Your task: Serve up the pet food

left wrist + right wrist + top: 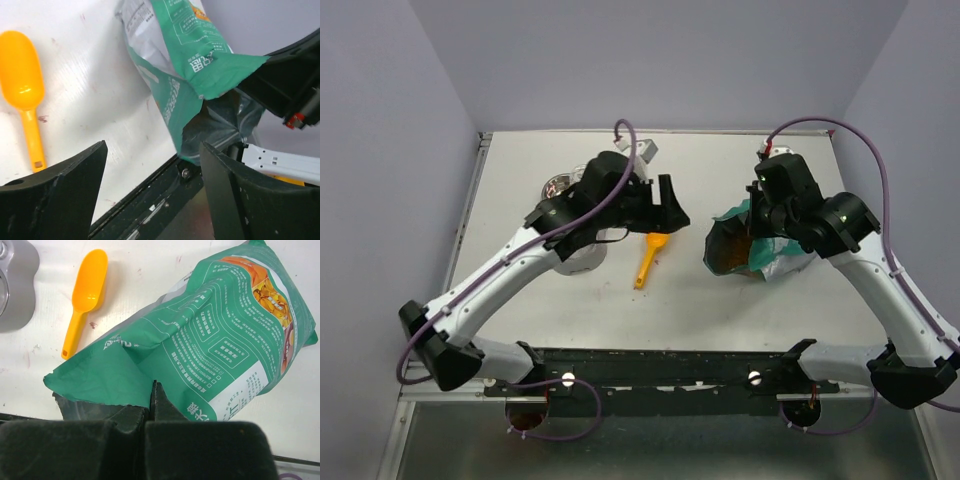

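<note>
The teal-and-white bag (775, 250) lies at the right of the table, its open mouth facing left. A brown mass (725, 255) shows inside the mouth; I cannot make out separate kibble pellets. My right gripper (752, 222) is shut on the bag's upper rim, and its closed fingertips (153, 399) pinch the teal edge of the bag (210, 340). My left gripper (672, 212) is open and empty, hovering above the table between the bag (185, 60) and the orange scoop (650, 258). Its fingers (60, 200) stand wide apart.
The orange scoop (22, 70) lies flat on the table, bowl end away from me, and also shows in the right wrist view (87, 290). A metal bowl (558, 187) sits at the back left, partly under my left arm. A grey rounded object (17, 285) sits left of the scoop.
</note>
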Robot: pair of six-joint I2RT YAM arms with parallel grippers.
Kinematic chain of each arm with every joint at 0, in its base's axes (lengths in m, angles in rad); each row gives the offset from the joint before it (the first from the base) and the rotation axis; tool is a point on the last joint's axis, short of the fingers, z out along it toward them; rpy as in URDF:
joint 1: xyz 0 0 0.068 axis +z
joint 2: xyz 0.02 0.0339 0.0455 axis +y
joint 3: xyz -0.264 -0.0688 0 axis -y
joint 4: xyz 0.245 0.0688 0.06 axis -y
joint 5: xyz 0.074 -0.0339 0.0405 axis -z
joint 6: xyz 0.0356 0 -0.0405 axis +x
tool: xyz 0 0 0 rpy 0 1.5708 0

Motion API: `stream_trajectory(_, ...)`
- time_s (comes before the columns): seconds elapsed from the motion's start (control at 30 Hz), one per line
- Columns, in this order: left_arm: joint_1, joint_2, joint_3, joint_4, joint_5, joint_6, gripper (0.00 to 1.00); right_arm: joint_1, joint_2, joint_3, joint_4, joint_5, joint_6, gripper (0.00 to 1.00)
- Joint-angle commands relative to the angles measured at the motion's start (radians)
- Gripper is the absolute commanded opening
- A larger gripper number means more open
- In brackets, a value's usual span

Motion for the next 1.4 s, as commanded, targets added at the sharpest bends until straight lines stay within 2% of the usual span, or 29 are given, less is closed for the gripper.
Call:
stream_trajectory(0.0,0.101,-0.197,-0.194,0.139,0.147,0.061,0.82,-0.009,-0.037,0.006,-0.004,0.052,0.014,0.00)
stream_trajectory(0.1,0.180,-0.263,-0.349,0.228,0.272,0.033,0.76,-0.011,-0.040,0.026,-0.009,0.043,0.017,0.00)
stream_trajectory(0.17,0.204,-0.281,-0.428,0.257,0.273,0.045,0.75,-0.011,-0.044,0.035,-0.010,0.032,0.014,0.00)
stream_trajectory(0.33,0.190,-0.211,-0.506,0.245,-0.006,0.130,0.78,-0.011,-0.041,0.041,-0.018,0.007,0.015,0.00)
stream_trajectory(0.43,0.191,-0.105,-0.473,0.191,-0.126,0.148,0.77,-0.009,-0.041,0.044,-0.012,-0.013,0.026,0.00)
stream_trajectory(0.5,0.188,-0.036,-0.474,0.236,-0.124,0.154,0.76,-0.011,-0.041,0.047,-0.012,-0.026,0.029,0.00)
stream_trajectory(0.57,0.193,0.045,-0.474,0.298,-0.065,0.150,0.75,-0.011,-0.043,0.051,-0.013,-0.037,0.028,0.00)
stream_trajectory(0.7,0.194,0.171,-0.434,0.340,-0.046,0.156,0.74,-0.011,-0.035,0.089,-0.041,-0.034,0.022,0.00)
stream_trajectory(0.87,0.193,0.287,-0.401,0.354,-0.068,0.157,0.75,-0.009,-0.054,0.103,-0.056,-0.042,0.020,0.00)
stream_trajectory(1.0,0.178,0.335,-0.359,0.334,-0.080,0.159,0.70,-0.011,-0.067,0.107,-0.071,-0.043,0.025,0.00)
stream_trajectory(1.13,0.156,0.409,-0.352,0.334,-0.130,0.142,0.57,-0.009,-0.077,0.106,-0.061,-0.052,0.031,0.00)
stream_trajectory(1.2,0.119,0.445,-0.318,0.293,-0.236,0.159,0.47,-0.009,-0.074,0.112,-0.061,-0.068,0.031,0.00)
stream_trajectory(1.3,0.021,0.484,-0.235,0.183,-0.484,0.207,0.34,-0.011,-0.066,0.117,-0.059,-0.086,0.025,0.00)
stream_trajectory(1.37,-0.025,0.519,-0.172,0.072,-0.635,0.164,0.23,-0.011,-0.064,0.121,-0.059,-0.092,0.014,0.00)
